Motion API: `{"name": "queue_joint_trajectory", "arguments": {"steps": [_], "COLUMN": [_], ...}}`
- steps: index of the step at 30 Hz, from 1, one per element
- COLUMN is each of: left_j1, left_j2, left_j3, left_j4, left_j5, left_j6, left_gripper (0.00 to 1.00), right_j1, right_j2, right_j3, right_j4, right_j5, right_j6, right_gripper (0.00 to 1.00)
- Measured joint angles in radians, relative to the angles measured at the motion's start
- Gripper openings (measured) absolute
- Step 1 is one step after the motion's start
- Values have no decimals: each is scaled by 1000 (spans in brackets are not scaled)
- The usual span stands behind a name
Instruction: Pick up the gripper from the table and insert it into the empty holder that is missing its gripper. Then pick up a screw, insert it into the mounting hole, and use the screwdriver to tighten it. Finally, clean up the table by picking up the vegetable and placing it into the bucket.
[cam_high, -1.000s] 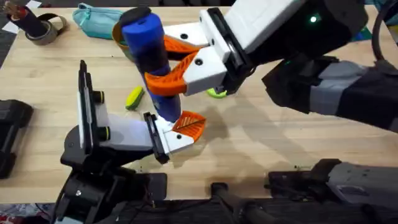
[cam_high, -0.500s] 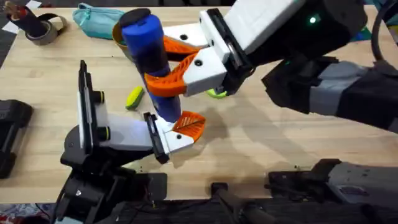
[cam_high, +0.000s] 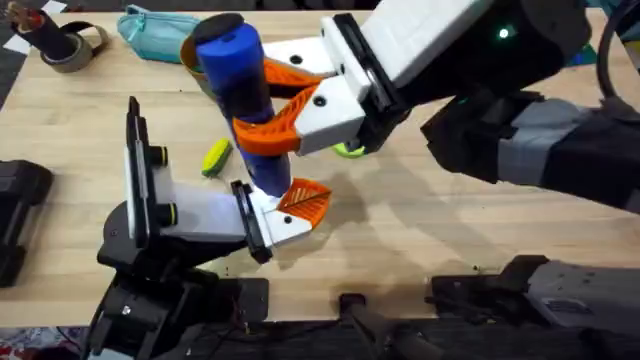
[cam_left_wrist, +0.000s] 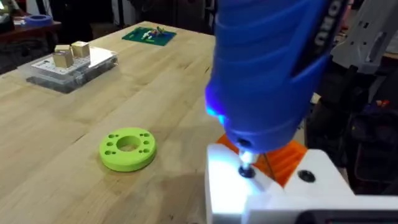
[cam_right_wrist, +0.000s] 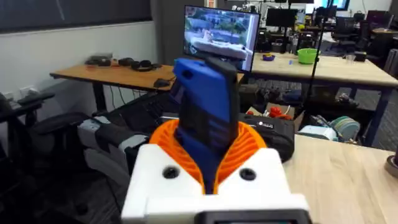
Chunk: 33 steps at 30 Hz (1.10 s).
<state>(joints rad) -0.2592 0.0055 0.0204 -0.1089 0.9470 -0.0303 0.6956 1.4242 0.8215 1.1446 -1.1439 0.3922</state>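
Table (cam_high: 420, 240): light wood. Teal zip pouch (cam_high: 150, 28) at far edge; tape roll (cam_high: 75, 48) at far-left corner. Bright-green ring-shaped disc (cam_left_wrist: 127, 148) lying flat. Clear plastic box (cam_left_wrist: 68, 62) holding two small wooden blocks. Green circuit board (cam_left_wrist: 148, 35) beyond.

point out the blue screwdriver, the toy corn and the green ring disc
blue-handled screwdriver (cam_high: 238, 75): overhead view, on the thick handle.
yellow toy corn cob with green husk (cam_high: 215, 157): overhead view, on its yellow body.
flat bright-green ring-shaped disc (cam_left_wrist: 127, 149): left wrist view, on its top face.

Blue screwdriver (cam_high: 238, 85) upright — tip on the holder (cam_high: 205, 215) — corn cob (cam_high: 215, 157) beside.
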Motion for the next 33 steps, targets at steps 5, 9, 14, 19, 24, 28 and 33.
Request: {"name": "queue_joint_trajectory", "arguments": {"steps": [5,9,14,19,24,28,33], "left_j1": [0,0,0,0,0,0,0], "left_j2": [0,0,0,0,0,0,0], "left_j3": [0,0,0,0,0,0,0], "left_j4": [0,0,0,0,0,0,0], "left_j5": [0,0,0,0,0,0,0], "left_j6": [0,0,0,0,0,0,0], "left_gripper": [19,19,19,19,19,19,19], "right_j1": [0,0,0,0,0,0,-12], "right_j2": [0,0,0,0,0,0,0], "right_j3": [0,-3,-7,-8,-8,-8,9], "right_j4": [0,2,13,14,27,40,30], "right_j5": [0,1,2,2,3,3,-8], "right_j6": [0,0,0,0,0,0,0], "right_gripper": [53,53,54,52,54,52,53]}}
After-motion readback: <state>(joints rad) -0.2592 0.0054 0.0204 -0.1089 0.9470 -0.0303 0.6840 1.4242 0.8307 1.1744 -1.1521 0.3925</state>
